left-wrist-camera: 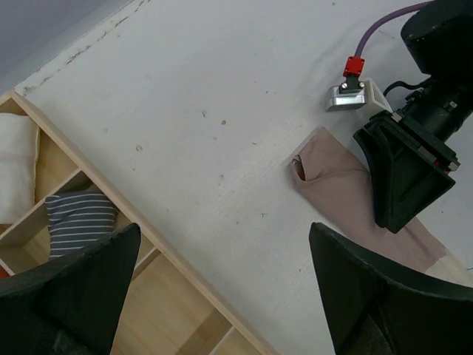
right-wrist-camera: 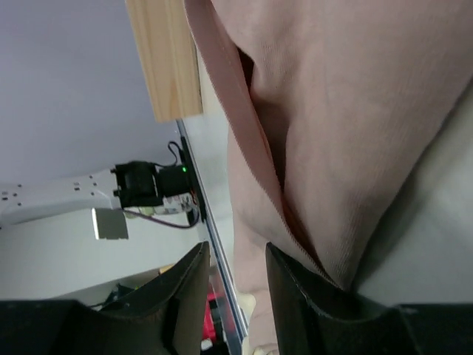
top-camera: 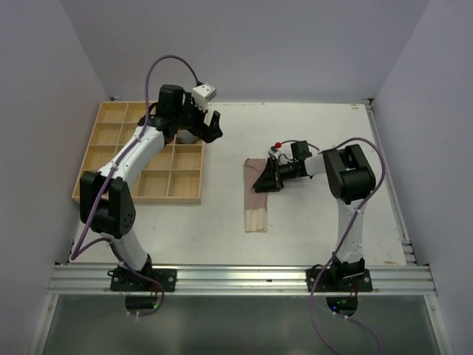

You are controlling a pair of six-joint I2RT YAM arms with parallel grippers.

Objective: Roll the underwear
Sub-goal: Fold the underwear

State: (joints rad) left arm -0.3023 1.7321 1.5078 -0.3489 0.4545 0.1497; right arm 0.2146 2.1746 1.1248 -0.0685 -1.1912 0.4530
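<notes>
Your left claw (top-camera: 203, 132) is hanging open; whether your right claw (top-camera: 261, 180) is gripping is unclear. The underwear (top-camera: 255, 208) is lying limp, so pinch its hem.

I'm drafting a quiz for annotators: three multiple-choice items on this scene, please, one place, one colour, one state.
1. The beige-pink underwear lies: A in the tray; B on the table; C in the left gripper.
2. The striped cloth in the tray is: A dark and white; B red; C green.
3. The left gripper is: A open, empty; B shut on cloth; C shut, empty.
B: it lies flat on the table beside the tray. A: dark and pale stripes. A: fingers wide apart, nothing between.
</notes>
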